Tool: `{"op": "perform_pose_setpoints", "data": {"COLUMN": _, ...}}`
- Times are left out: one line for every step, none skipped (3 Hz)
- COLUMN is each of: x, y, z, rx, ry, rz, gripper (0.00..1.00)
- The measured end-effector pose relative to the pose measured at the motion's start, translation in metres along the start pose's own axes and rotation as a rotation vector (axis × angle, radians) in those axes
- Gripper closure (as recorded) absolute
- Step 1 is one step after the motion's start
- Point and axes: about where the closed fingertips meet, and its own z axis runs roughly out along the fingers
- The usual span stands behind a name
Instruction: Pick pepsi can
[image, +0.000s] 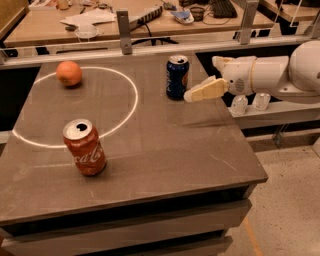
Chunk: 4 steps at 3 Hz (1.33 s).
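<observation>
While the pepsi can (177, 76) stands at one o'clock on the table (175, 150), the gripper (201, 80) hangs at its three o'clock, jaws spread wide. Nothing is grabbed yet.

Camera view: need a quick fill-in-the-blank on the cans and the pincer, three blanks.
1. The pepsi can stands ____ the white circle.
2. The open pincer hovers at that can's ____ side in the picture.
3. The front can is colored ____.
Missing words: outside; right; red.
</observation>
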Motion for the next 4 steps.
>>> {"op": "perform_pose_setpoints", "data": {"x": -0.016, "y": 0.017, "z": 0.055, "rx": -0.103, "ry": -0.043, "rz": -0.014, "gripper": 0.03}}
{"op": "perform_pose_setpoints", "data": {"x": -0.025, "y": 0.032, "z": 0.082, "rx": -0.173, "ry": -0.062, "rz": -0.025, "gripper": 0.26}}
{"op": "perform_pose_setpoints", "data": {"x": -0.054, "y": 0.04, "z": 0.088, "rx": -0.221, "ry": -0.128, "rz": -0.068, "gripper": 0.57}}
{"op": "perform_pose_setpoints", "data": {"x": -0.087, "y": 0.043, "z": 0.082, "rx": -0.238, "ry": -0.206, "rz": -0.1, "gripper": 0.8}}
